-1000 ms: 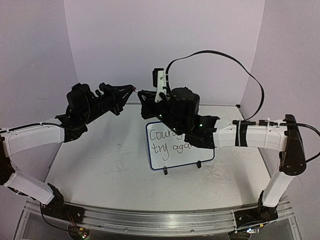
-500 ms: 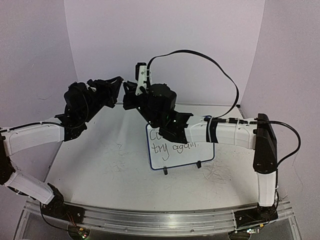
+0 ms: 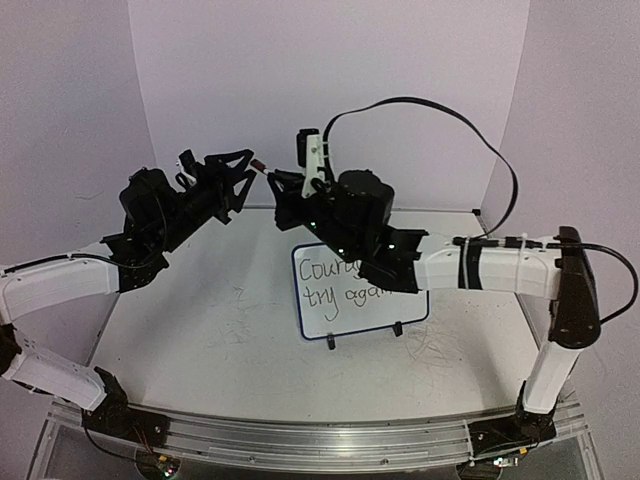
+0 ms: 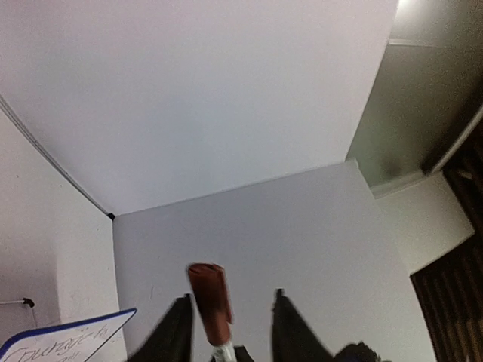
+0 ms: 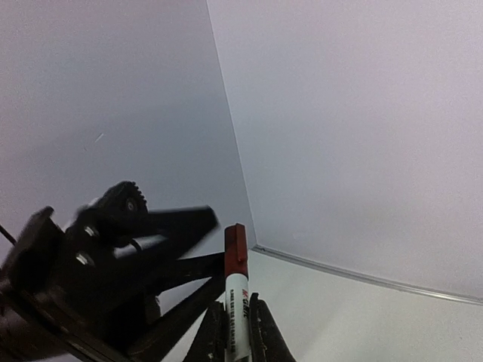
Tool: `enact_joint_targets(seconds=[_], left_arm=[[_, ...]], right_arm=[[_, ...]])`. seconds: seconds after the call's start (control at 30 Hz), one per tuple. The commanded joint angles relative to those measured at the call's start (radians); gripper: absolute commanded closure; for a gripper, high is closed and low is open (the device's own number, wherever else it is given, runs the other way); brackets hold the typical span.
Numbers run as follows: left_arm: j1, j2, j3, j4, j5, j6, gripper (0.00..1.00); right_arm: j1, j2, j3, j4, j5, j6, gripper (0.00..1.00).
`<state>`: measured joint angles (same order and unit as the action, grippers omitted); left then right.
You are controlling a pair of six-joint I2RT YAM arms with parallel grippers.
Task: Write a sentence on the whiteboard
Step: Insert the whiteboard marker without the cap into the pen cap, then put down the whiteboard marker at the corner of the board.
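Note:
The whiteboard (image 3: pixel 312 318), blue-framed on two black feet, stands mid-table; its corner shows in the left wrist view (image 4: pixel 72 338). The sentence (image 3: pixel 322 283) reads "Coura…" over "try aga…", its right end hidden behind my right arm. Above the board's far left, my right gripper (image 3: pixel 284 187) (image 5: pixel 235 332) is shut on a white marker (image 5: pixel 237 298) with a red cap (image 3: pixel 259 164). The cap is on and points at my left gripper (image 3: pixel 247 168) (image 4: pixel 230 320), which stands open around the red cap (image 4: pixel 209 296). The cap lies close to the left finger (image 4: pixel 178 332).
Pale walls enclose the table on three sides. A black cable (image 3: pixel 430 108) loops above my right arm. Faint grey scribbles mark the tabletop (image 3: pixel 230 330) in front of and left of the board.
My left gripper has opened and no longer pinches the marker's cap. Both grippers swung left together half a second ago and have since come partway back right.

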<state>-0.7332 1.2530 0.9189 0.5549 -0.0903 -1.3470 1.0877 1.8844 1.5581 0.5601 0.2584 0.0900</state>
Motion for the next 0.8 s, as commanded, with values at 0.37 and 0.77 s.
enact_joint_targets(seconds=[0.37, 0.77], left_arm=[[0.031, -0.228, -0.011, -0.131, 0.023, 0.460, 0.15], [0.034, -0.171, 0.025, -0.160, 0.090, 0.488, 0.15]], right_arm=[[-0.659, -0.857, -0.750, -0.496, -0.172, 0.277, 1.00], [-1.032, -0.751, -1.080, -0.419, -0.676, 0.448, 1.00]])
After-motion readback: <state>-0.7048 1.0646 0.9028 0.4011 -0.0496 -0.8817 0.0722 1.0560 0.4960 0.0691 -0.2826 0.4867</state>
